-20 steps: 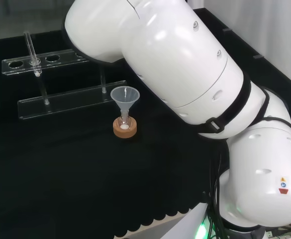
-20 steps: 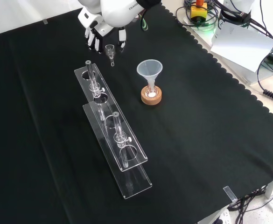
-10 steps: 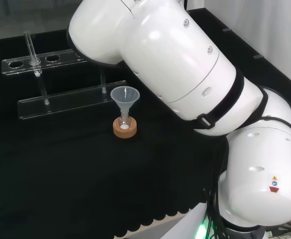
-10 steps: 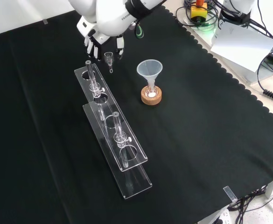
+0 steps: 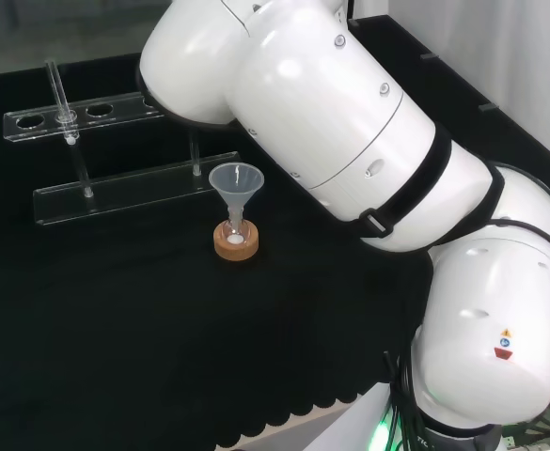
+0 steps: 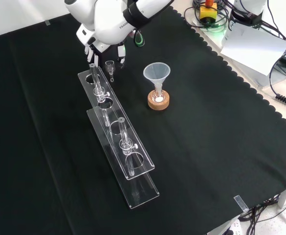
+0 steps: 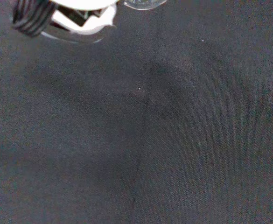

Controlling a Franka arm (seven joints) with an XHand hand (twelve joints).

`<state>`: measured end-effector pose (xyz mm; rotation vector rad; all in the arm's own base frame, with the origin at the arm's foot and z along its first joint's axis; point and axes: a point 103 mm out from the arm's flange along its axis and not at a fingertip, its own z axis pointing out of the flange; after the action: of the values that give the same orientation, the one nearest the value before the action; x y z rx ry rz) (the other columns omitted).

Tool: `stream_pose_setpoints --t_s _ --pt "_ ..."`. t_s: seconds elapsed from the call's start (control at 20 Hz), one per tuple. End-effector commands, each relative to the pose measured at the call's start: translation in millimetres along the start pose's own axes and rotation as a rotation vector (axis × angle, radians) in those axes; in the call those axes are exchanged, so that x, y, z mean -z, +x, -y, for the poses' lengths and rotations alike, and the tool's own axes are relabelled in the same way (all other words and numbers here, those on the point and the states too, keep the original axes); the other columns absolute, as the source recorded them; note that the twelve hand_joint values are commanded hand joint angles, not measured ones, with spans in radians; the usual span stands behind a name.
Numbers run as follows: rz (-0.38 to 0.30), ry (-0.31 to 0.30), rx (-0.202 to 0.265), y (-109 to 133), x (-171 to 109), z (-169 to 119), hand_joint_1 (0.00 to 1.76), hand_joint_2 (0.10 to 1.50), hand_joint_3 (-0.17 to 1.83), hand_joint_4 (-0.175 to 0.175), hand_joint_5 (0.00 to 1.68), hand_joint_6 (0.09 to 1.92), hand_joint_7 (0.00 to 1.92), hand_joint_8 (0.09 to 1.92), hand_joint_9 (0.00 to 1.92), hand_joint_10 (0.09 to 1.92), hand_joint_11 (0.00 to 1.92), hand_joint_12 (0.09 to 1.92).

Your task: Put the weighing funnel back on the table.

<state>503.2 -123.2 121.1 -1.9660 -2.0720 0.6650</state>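
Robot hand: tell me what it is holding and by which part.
The robot hand holds the weighing funnel by its wide cup end, with its fingers curled round it. The short stem points down and is not gripped.

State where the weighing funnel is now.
In the front view, the weighing funnel is in the hand near the top, between the rack's far end and the big funnel.

Front view: the white arm link (image 6: 111,19) is above the hand (image 6: 90,47). Wrist view: hand blurred — weighing funnel (image 7: 141,3) cut off by the edge.
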Motion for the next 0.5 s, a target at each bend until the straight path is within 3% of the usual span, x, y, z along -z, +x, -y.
stream_pose_setpoints --t_s 0.05,0.5 --pt "-0.003 -0.015 -0.003 0 -9 -11 1.10 0.68 0.68 0.175 1.19 0.83 0.56 0.64 0.89 0.36 0.67 1.11" --pt "0.028 -0.013 0.003 5 -14 -24 1.10 0.68 0.68 0.175 1.19 0.83 0.56 0.64 0.89 0.36 0.67 1.12"
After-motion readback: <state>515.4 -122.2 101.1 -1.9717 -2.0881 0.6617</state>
